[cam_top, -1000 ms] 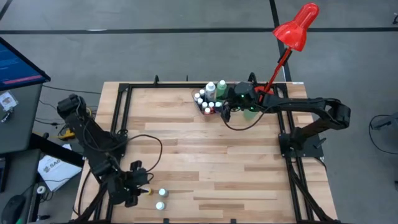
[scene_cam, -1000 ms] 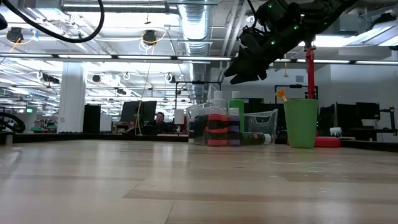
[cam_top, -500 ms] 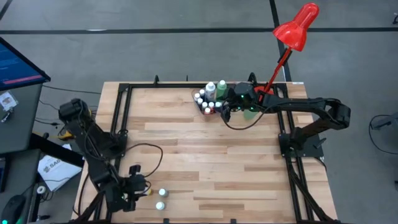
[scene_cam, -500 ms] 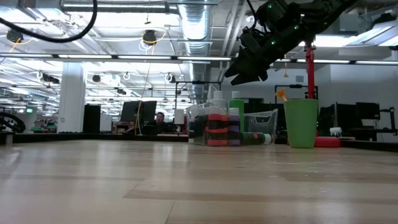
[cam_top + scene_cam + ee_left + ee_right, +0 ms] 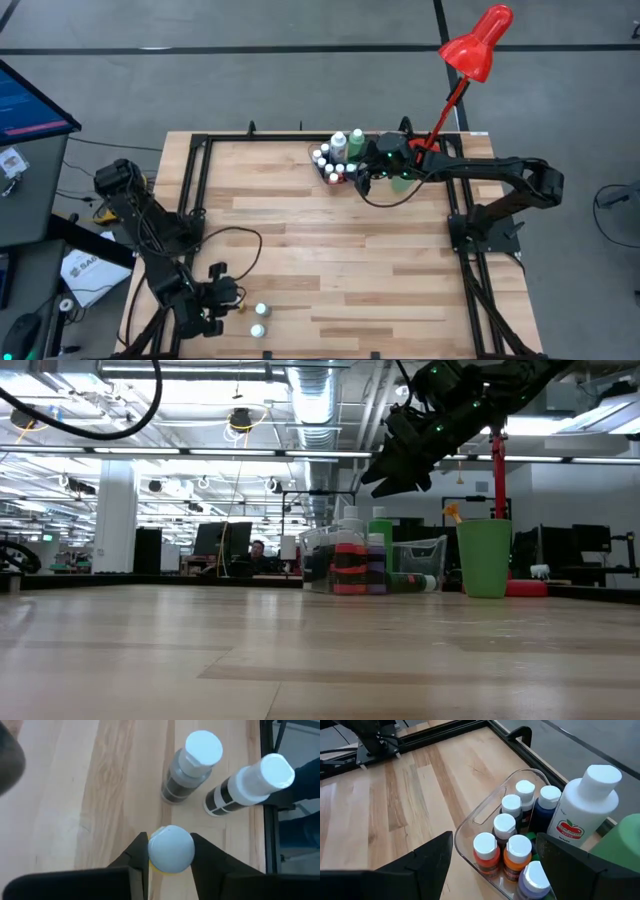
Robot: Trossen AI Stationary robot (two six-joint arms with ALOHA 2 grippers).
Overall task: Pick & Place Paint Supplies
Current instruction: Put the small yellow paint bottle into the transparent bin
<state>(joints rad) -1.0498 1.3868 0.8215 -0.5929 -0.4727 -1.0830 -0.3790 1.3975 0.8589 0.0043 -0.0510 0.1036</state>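
The left tool (image 5: 170, 851) sits low at the near left corner of the worktop (image 5: 330, 250), its two fingers (image 5: 137, 855) pressed to either side of a small yellow bottle (image 5: 171, 849) that stands upright; only its white cap and a sliver of yellow body show, the rest hidden beneath the cap. Just beyond it stand two more small white-capped bottles: a dark-bodied one (image 5: 192, 767) and a black-and-white one (image 5: 247, 782) that leans toward the worktop's dark frame rail. In the high view those two loose bottles (image 5: 259, 320) can be made out, the gripped one just a small yellow spot at the fingers. Far across the worktop, the right tool (image 5: 492, 865) hangs with its fingers spread wide and empty above the clear tray (image 5: 485, 815). In that tray seven small capped bottles are countable from the right wrist view, among them two orange ones (image 5: 486, 851), though some are cut off at the picture's edge. Their long axes stand vertical. A tall white bottle (image 5: 582, 805) rises beside them, and a green shape is clipped at the border. In the low view the tray's contents (image 5: 345, 565) overlap and cannot be counted; a green cup (image 5: 485, 557) stands beside them.
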